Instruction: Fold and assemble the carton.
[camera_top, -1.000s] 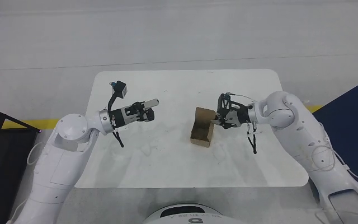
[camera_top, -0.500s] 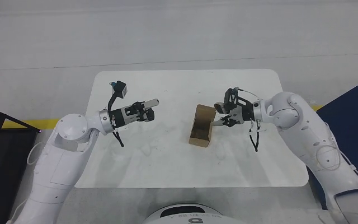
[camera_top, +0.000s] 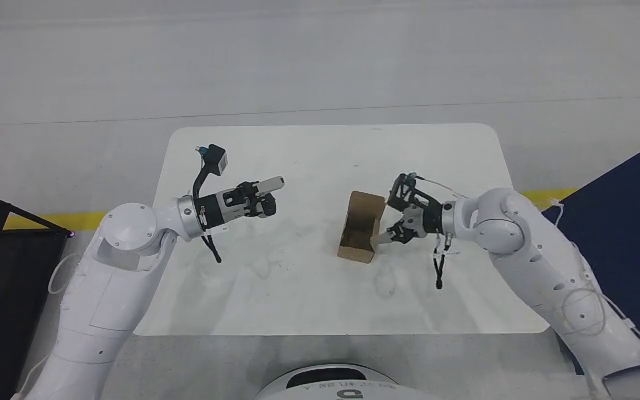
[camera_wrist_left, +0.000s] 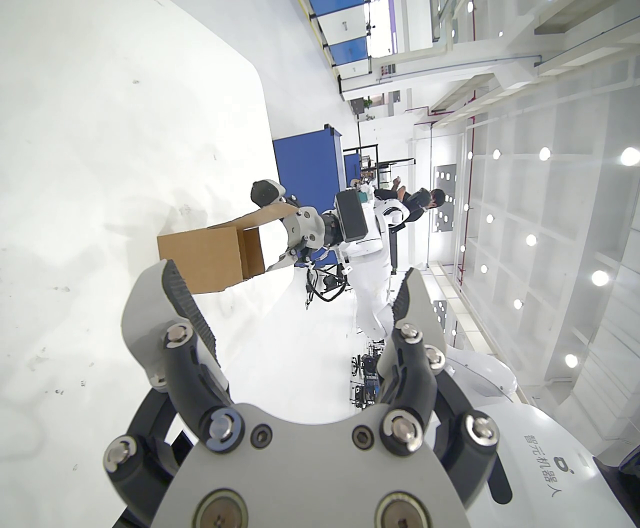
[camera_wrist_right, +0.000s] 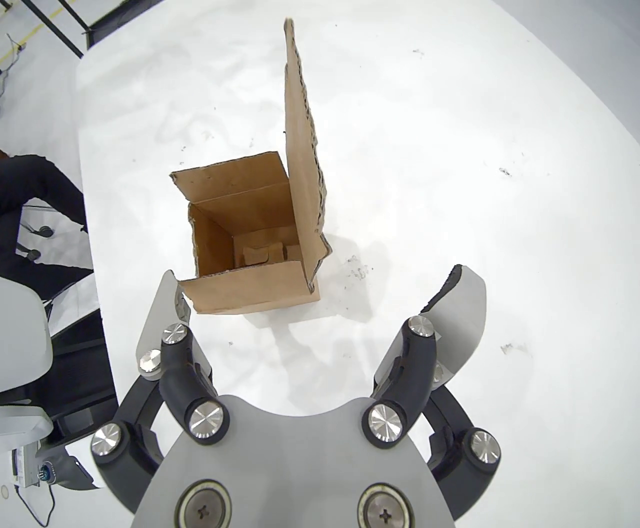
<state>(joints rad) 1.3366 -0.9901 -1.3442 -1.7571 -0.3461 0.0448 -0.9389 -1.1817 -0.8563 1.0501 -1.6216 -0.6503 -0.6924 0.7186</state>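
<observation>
A small brown carton (camera_top: 358, 228) stands open-topped a little right of the table's middle, one long flap (camera_wrist_right: 301, 165) raised upright and small tabs folded inside. My right gripper (camera_top: 392, 224) is just right of it, open, with nothing between its fingers; one fingertip (camera_wrist_right: 172, 295) is close to the carton's (camera_wrist_right: 247, 292) near wall. My left gripper (camera_top: 268, 194) hangs open over the table's left half, well apart from the carton (camera_wrist_left: 207, 257). In the left wrist view, the left gripper (camera_wrist_left: 295, 300) faces the carton, with the right gripper (camera_wrist_left: 292, 245) behind it.
The white table (camera_top: 300, 300) has rounded corners and bare room on all sides of the carton. A blue cabinet (camera_top: 622, 200) stands off the table's right side. A yellow floor line (camera_top: 45, 219) runs to the left.
My right gripper has gone from closed to fully open beside the carton, staying nearly in place. The carton has barely shifted. The left arm has kept still.
</observation>
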